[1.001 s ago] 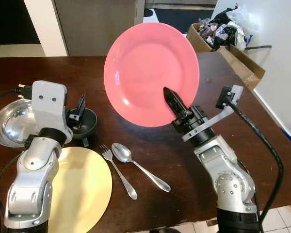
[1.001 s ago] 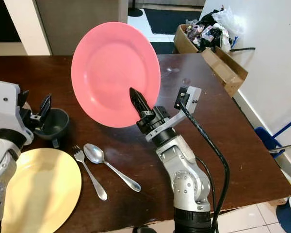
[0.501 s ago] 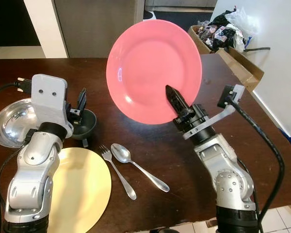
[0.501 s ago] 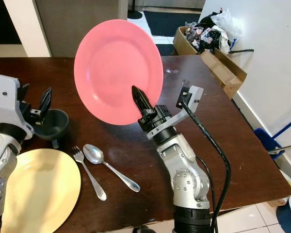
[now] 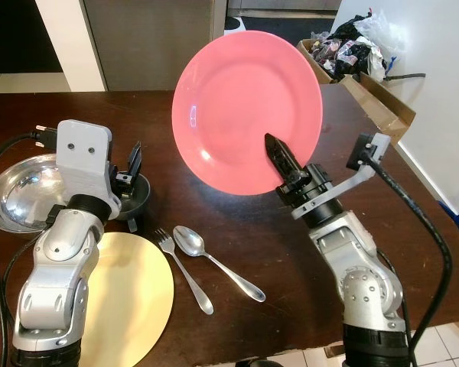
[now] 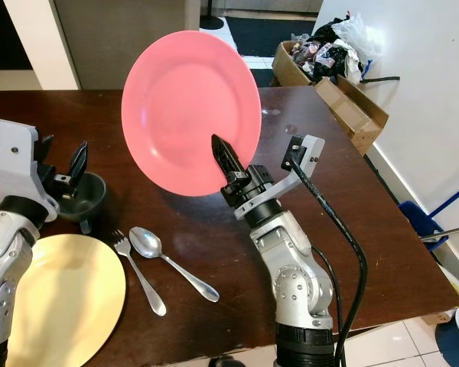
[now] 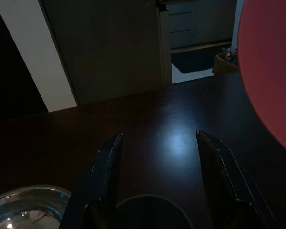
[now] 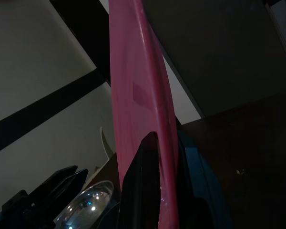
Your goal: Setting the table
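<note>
My right gripper (image 5: 279,157) is shut on the lower rim of a large pink plate (image 5: 245,107), holding it upright and tilted above the middle of the dark wooden table (image 5: 413,252). The plate's edge (image 8: 143,95) runs between the black fingers (image 8: 145,186) in the right wrist view. My left gripper (image 7: 157,157) stands open just over a small dark bowl (image 5: 132,196) at the left. A yellow plate (image 5: 130,306) lies at the front left, with a fork (image 5: 182,267) and a spoon (image 5: 214,260) beside it.
A shiny metal bowl (image 5: 19,191) sits at the table's far left. Cardboard boxes with dark clutter (image 5: 352,46) stand on the floor beyond the table's right corner. A black cable (image 5: 421,237) loops along my right arm.
The right gripper has carried the pink plate slightly to the right. The left gripper has shifted a little over the dark bowl, still open.
</note>
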`<state>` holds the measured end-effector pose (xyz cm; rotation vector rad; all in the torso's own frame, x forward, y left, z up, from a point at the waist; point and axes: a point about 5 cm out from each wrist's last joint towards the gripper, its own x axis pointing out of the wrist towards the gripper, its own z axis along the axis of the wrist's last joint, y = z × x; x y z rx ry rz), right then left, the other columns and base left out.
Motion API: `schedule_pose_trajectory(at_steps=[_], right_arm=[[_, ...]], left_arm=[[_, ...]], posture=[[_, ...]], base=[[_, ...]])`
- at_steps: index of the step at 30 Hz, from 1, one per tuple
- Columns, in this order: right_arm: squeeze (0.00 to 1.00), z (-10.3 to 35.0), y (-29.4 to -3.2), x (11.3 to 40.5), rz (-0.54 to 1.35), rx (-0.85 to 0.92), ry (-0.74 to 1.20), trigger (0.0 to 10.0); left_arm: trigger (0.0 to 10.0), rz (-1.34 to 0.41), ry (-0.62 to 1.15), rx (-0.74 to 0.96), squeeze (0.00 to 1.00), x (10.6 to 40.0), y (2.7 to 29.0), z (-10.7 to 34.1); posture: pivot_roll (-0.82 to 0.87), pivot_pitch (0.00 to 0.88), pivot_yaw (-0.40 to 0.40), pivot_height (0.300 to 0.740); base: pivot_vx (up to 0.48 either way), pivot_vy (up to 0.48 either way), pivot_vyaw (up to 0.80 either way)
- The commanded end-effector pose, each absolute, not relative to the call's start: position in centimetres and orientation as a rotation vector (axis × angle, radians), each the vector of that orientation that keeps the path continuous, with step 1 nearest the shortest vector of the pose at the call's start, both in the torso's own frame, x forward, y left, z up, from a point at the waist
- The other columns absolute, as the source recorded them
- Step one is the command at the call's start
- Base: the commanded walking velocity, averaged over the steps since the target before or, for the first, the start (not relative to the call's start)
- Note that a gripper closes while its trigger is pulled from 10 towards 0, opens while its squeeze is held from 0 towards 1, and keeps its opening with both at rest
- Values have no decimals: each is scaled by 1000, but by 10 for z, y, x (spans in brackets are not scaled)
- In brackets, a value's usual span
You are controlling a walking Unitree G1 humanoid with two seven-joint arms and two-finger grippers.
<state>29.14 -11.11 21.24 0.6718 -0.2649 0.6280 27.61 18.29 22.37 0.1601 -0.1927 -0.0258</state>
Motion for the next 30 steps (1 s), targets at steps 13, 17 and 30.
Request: schedule_pose_trajectory(at_steps=[13, 17, 30], right_arm=[[0, 209, -113, 292, 616, 687, -254, 10000], [0, 208, -112, 292, 618, 687, -251, 10000], [0, 208, -111, 292, 619, 688, -247, 10000]], left_arm=[[10000, -40, -170, 168, 0, 271, 180, 218], [10000, -39, -170, 171, 0, 271, 179, 218], [10000, -40, -169, 173, 0, 271, 180, 218]], posture=[[-37, 16, -6, 740], [-35, 16, -7, 740], [-35, 16, -3, 740]], base=[[-68, 0, 0], [-348, 0, 0], [-356, 0, 0]])
